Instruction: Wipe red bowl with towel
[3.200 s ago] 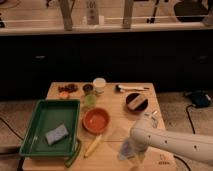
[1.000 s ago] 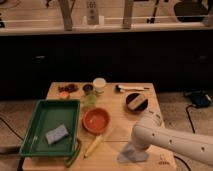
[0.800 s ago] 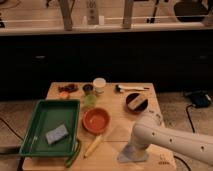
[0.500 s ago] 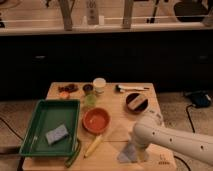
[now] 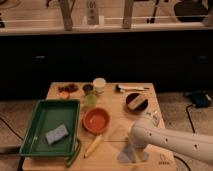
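The tool [image 5: 134, 147] hangs low over the towel [image 5: 125, 156], at the end of the white arm [image 5: 175, 145] that reaches in from the right. I cannot tell whether it is clenched or released. The towel lies flat near the front edge of the surface [image 5: 116, 131]. A strip of bare wood separates it from the red bowl [image 5: 96, 120], which sits left of the tool and further back, apart from it. A yellow stick [image 5: 93, 145] lies between the bowl and the front edge. The green tray [image 5: 37, 125] fills the left side and holds a grey block [image 5: 56, 134]. A dark bowl [image 5: 136, 102] stands behind the arm. A white cup [image 5: 99, 85] and a green cup [image 5: 90, 99] stand behind the red bowl.
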Controlling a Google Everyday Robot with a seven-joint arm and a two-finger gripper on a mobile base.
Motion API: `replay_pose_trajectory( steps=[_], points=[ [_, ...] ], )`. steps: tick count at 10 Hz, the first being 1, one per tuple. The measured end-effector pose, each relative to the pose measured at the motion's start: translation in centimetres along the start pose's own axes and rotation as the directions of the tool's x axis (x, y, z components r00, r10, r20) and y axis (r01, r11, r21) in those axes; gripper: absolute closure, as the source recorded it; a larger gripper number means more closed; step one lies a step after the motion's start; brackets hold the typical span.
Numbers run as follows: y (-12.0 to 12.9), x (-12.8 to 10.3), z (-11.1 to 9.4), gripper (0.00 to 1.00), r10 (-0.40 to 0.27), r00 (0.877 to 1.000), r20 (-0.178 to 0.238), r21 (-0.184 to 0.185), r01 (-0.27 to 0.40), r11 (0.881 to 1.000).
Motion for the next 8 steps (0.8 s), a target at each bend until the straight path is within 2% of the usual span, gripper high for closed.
replay_pose_trajectory(
  steps=[3, 6, 8],
  points=[
    [0.08, 0.29, 0.80, 0.56, 0.003, 1.000, -0.002, -0.007, -0.003, 1.000],
    [-0.11, 0.39, 0.75, 0.86, -0.001, 1.000, -0.005, -0.004, 0.001, 1.000],
    [0.24, 0.63, 0.71, 0.99, 0.001, 1.000, -0.009, -0.012, -0.001, 1.000]
  ],
)
